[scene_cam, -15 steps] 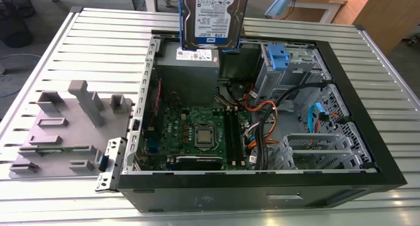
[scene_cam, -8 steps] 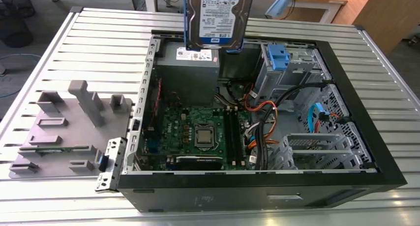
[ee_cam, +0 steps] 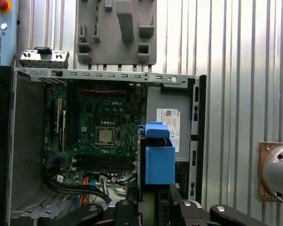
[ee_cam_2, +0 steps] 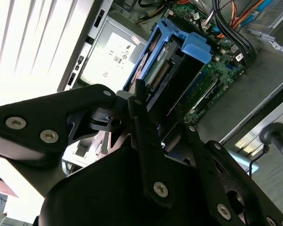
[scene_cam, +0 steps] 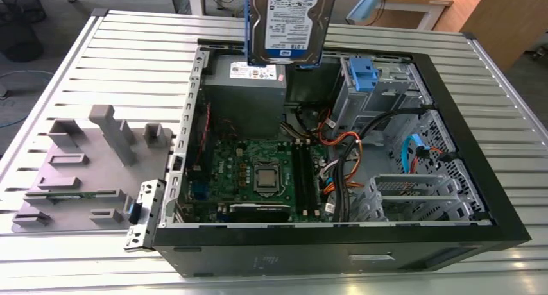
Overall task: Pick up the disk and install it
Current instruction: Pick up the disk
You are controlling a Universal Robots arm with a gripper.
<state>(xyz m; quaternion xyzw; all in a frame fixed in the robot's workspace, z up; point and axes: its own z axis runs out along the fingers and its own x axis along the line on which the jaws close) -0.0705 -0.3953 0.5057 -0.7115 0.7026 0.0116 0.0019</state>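
**Disk held in the air over open PC case**

The flat rectangular silver metal disk (scene_cam: pixel 289 22), w/ white-and-blue label and blue plastic bracket along its edges, hangs upright above the open black computer case (scene_cam: pixel 342 247). It is clear of the case, label facing the exterior view. It sits over the case's far corner, where the big grey power-supply box (scene_cam: pixel 246 83) w/ white sticker is.

In the second wrist view the black gripper (ee_cam_2: pixel 158 110) has its fingers (ee_cam_2: pixel 140 101) closed in on the disk (ee_cam_2: pixel 179 61) from both sides, holding it and nothing else. In the first wrist view the bracket's blue end faces the camera. There the disk (ee_cam: pixel 159 160) is over the case interior, approx. between the green motherboard (ee_cam: pixel 104 132) and the power-supply box.

Inside the case, the tall metal cage w/ blue clip (scene_cam: pixel 364 74) stands beside the power-supply box, on the exterior view's right. Black and orange cables (scene_cam: pixel 351 147) run between cage and motherboard. Outside the case, just beside it on the exterior view's left, a grey fixture plate w/ upright blocks (scene_cam: pixel 77 173) lies on the slatted metal table (scene_cam: pixel 86 51).
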